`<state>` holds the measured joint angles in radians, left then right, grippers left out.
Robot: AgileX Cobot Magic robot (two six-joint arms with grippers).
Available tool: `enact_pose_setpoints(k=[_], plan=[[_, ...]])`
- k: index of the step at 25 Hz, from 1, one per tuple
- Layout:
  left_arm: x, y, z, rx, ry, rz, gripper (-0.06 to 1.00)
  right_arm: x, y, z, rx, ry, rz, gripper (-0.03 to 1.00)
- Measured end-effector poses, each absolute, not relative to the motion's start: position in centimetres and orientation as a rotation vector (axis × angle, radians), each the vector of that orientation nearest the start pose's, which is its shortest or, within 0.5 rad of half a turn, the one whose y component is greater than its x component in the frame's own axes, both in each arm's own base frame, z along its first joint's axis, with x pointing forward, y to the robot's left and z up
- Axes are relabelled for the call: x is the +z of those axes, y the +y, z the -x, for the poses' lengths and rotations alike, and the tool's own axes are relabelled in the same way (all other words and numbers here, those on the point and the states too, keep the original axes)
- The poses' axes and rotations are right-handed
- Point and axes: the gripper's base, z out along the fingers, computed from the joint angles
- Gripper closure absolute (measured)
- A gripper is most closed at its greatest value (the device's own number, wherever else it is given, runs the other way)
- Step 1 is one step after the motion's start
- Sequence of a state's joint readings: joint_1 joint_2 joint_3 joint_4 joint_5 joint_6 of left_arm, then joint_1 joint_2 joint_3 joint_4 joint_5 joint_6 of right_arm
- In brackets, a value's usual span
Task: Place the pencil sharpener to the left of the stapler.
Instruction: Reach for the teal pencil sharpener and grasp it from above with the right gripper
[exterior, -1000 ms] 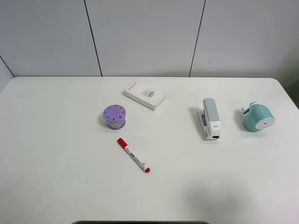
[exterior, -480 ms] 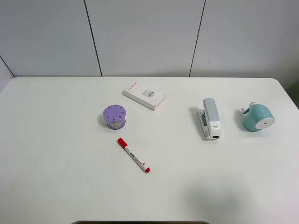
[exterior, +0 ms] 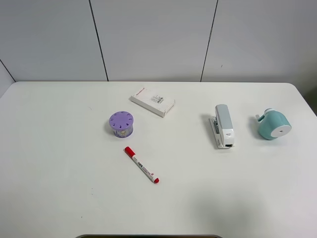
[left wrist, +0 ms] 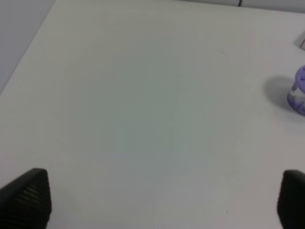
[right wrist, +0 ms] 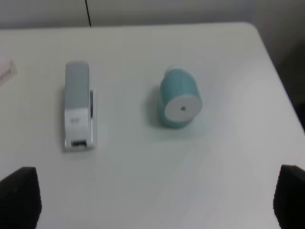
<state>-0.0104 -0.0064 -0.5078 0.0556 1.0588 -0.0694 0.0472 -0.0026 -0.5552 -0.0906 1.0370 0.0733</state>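
The teal pencil sharpener (exterior: 274, 124) lies on its side at the table's right, its white round face toward the front; the right wrist view shows the pencil sharpener (right wrist: 178, 98) too. The grey-and-white stapler (exterior: 223, 126) lies just left of it, and the stapler (right wrist: 78, 107) shows lengthwise in the right wrist view. Neither arm appears in the high view. My right gripper (right wrist: 155, 202) is open, well short of both objects, with only its dark fingertips (right wrist: 20, 198) showing. My left gripper (left wrist: 164, 202) is open over bare table at the far left.
A purple round holed container (exterior: 121, 123) stands left of centre, also at the edge of the left wrist view as the purple container (left wrist: 299, 90). A red-capped marker (exterior: 141, 165) lies in front of it. A flat white box (exterior: 152, 101) lies behind. The white table (exterior: 59, 163) ends near the sharpener's right.
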Motion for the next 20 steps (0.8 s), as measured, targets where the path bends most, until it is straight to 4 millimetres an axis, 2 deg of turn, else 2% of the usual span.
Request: enact_pose_setpoints(k=[4, 7, 20], plan=[[28.0, 0.4, 0.7, 0.016, 2.026, 0.063, -0.01, 30.3, -1.0, 1.0, -0.035, 1.954, -0.068, -0.01], [28.0, 0.4, 0.7, 0.016, 2.026, 0.063, -0.01, 30.8, -0.9, -0.2, -0.041, 2.014, -0.070, -0.01], [28.0, 0.4, 0.7, 0.016, 2.026, 0.063, -0.01, 34.7, -0.5, -7.9, -0.055, 2.240, -0.072, -0.01]])
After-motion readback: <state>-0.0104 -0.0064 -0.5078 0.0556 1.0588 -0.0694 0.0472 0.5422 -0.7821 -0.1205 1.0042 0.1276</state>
